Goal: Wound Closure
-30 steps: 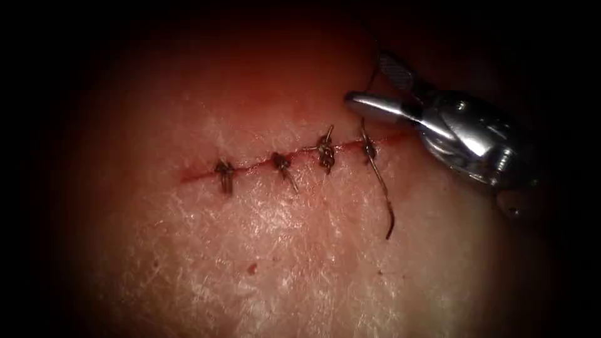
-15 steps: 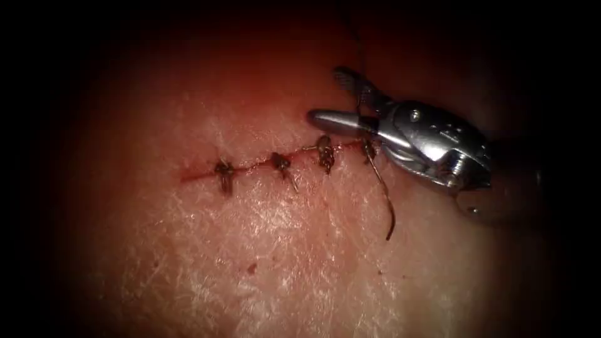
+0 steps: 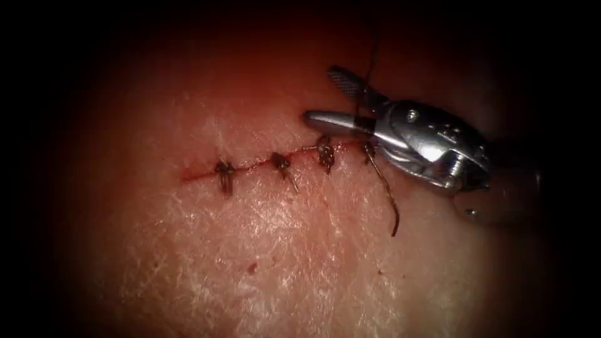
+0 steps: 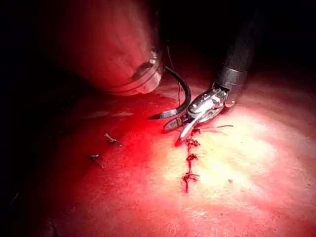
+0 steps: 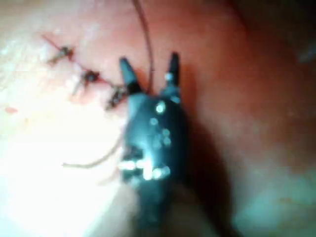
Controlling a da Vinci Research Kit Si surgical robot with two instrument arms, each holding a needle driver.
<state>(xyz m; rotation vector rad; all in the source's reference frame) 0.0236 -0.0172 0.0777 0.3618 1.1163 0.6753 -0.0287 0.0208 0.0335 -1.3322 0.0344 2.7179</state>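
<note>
The right end effector [image 3: 319,94] is over the right end of the cut [image 3: 200,173]. A second ago it was farther right, with its lower tip short of the third knot. It has since moved left, and that tip now reaches past the third knot [image 3: 325,150]. Over the last half second it has barely shifted. Its jaws are spread wide apart and hold nothing. The standing strand of thread [image 3: 369,69] rises from the fourth knot and passes up through the gap between them. In the right wrist view the same strand runs between the two spread tips [image 5: 148,58]. A second ago the strand crossed the lower jaw just behind its tip.

The loose tail [image 3: 385,188] of the thread trails down from the fourth knot across the tissue [image 3: 282,250]. Its end now lies slightly further right than before. The first knot [image 3: 224,169] and the second knot [image 3: 280,161] are unchanged, and red fluid lines the cut between them.

In the left wrist view the needle [image 4: 170,113] is lifted clear of the tissue. It curves down beside the left end effector [image 4: 143,74], and its point is close to the right tool. Whether the left end effector has hold of the needle cannot be told. Two cut ends of thread [image 4: 112,139] lie on the tissue, away from the cut.
</note>
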